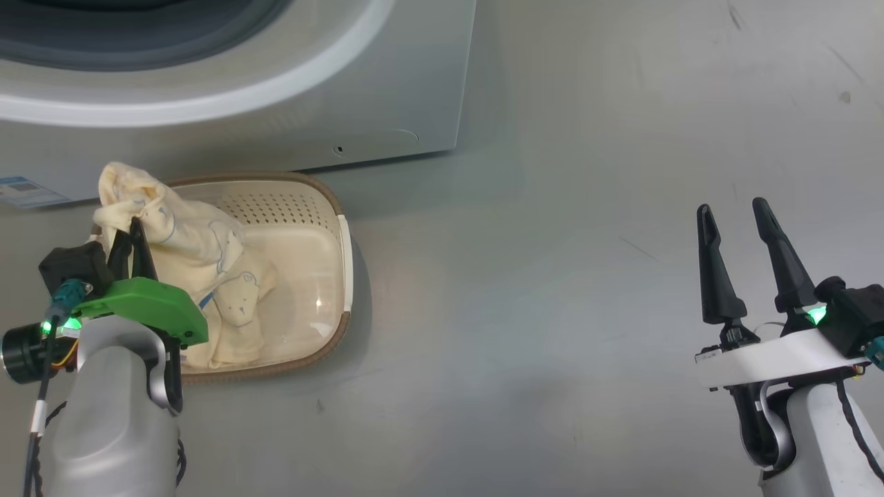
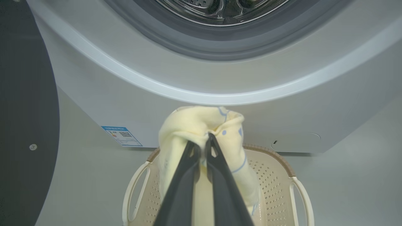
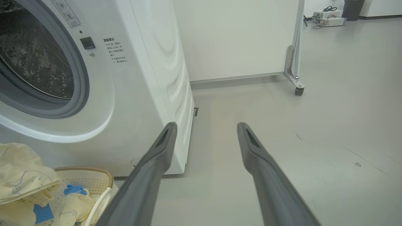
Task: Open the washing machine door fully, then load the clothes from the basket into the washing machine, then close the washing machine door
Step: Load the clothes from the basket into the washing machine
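Head view gives us our left gripper [image 1: 135, 231] pressed shut on a peak of the clothes [image 1: 200, 255], which rise above the basket [image 1: 331, 200] with their lower folds inside it. That basket sits on the floor just before the washer [image 1: 387, 90]. Our right gripper [image 1: 732, 207] hangs well apart, fingers spread, empty.

One washing machine [image 1: 387, 103] is here, with one dark washing machine door [image 2: 25, 125] swung out beside it and one blue sticker [image 1: 24, 192] low on its front. Just before the washing machine sits one basket [image 1: 342, 276] with two side handles [image 2: 135, 185]. The clothes [image 1: 200, 248] form one pale yellow bundle; separate pieces cannot be counted. There are two tools, the left tool [image 1: 135, 224] and the right tool [image 1: 732, 205], with two fingers each.
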